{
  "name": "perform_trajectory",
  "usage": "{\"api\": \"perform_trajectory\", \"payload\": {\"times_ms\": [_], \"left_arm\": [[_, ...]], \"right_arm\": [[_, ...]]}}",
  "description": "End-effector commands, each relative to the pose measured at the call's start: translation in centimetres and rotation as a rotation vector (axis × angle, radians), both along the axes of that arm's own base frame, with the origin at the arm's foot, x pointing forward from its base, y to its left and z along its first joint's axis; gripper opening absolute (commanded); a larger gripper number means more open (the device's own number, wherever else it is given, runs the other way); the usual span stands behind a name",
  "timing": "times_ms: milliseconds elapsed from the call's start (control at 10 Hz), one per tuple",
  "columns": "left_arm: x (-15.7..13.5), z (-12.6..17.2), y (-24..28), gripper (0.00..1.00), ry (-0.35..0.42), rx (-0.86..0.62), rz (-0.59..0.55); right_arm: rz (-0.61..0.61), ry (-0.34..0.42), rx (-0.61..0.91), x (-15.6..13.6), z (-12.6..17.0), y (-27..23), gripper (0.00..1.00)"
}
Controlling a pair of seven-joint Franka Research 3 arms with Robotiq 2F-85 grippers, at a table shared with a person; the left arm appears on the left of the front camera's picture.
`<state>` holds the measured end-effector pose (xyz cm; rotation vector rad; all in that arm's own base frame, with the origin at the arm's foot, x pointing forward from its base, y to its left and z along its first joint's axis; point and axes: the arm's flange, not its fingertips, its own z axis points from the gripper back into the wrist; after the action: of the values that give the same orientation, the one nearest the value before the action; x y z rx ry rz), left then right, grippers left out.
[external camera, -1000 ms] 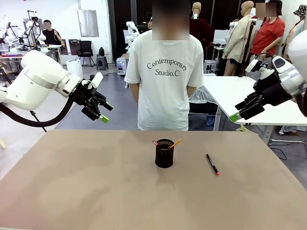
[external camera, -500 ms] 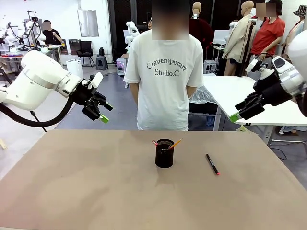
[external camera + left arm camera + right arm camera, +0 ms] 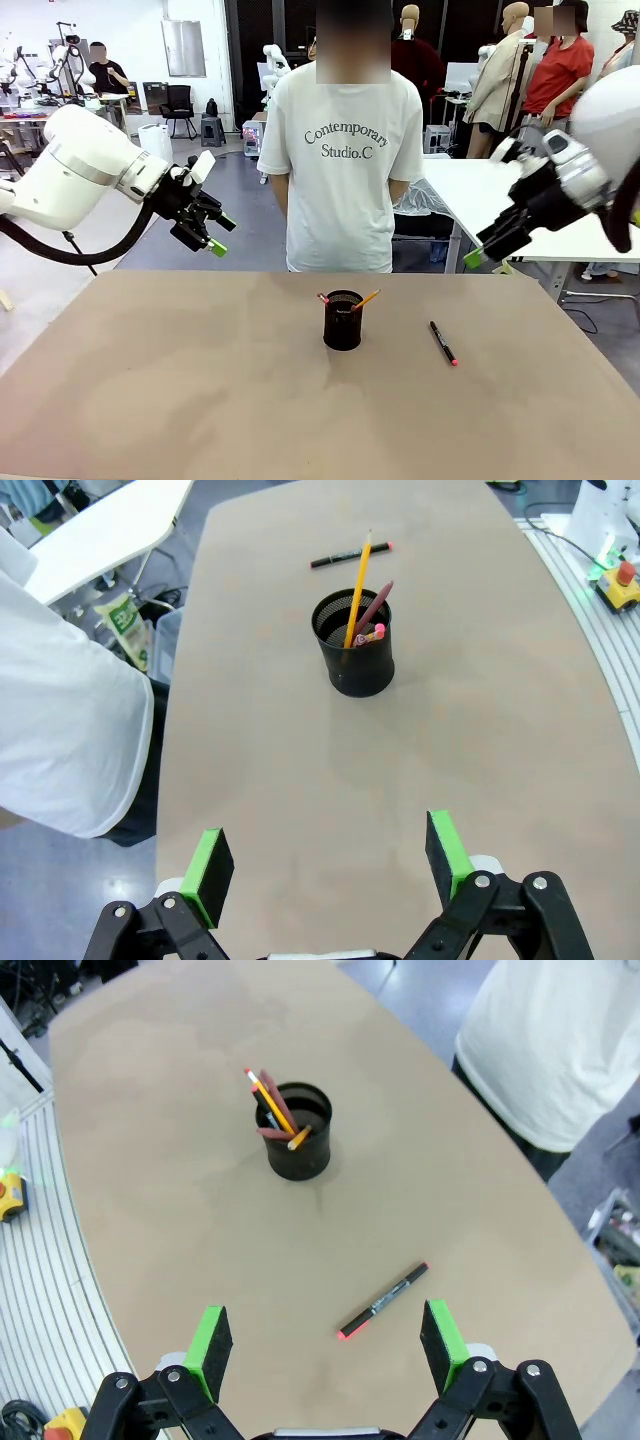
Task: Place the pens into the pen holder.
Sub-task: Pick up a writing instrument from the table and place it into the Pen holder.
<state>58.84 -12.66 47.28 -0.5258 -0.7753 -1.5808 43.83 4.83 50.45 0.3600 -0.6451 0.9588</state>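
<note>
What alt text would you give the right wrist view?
A black marker lies on the tan table, just beyond the open right gripper. Farther off, a black mesh cup holds a pencil and a reddish pen.

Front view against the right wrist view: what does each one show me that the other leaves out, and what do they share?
Front view: both white arms raised above the brown table, the left gripper and the right gripper open, and the person standing at the far edge, print on the T-shirt.

Right wrist view: a look down into the black wire-mesh pen holder, where the yellow-orange pencil and the reddish-brown pen lean, framed by that gripper's green-padded fingers.

Shared: table, holder, white shirt, and the black marker with a red tip lying flat, apart from the holder.
</note>
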Motion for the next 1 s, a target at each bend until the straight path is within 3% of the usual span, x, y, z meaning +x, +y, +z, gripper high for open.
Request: {"api": "perform_trajectory", "payload": {"times_ms": [0, 300, 400, 600, 900], "left_arm": [[0.0, 0.0, 0.0, 1.0, -0.005, 0.01, 0.001], [0.0, 0.0, 0.0, 1.0, -0.005, 0.01, 0.001], [0.0, 0.0, 0.0, 1.0, -0.005, 0.01, 0.001], [0.0, 0.0, 0.0, 1.0, -0.005, 0.01, 0.001], [0.0, 0.0, 0.0, 1.0, -0.005, 0.01, 0.001]], "right_arm": [[-0.041, 0.121, -0.134, 1.3, -1.9, 2.3, 1.0], [-0.229, 0.194, -0.25, 3.3, -5.3, 4.5, 1.0], [-0.358, 0.214, -0.277, 4.2, -6.8, 5.4, 1.0], [-0.517, 0.26, -0.289, 5.7, -9.0, 5.7, 1.0], [-0.663, 0.358, -0.265, 8.8, -10.8, 5.4, 1.0]]}}
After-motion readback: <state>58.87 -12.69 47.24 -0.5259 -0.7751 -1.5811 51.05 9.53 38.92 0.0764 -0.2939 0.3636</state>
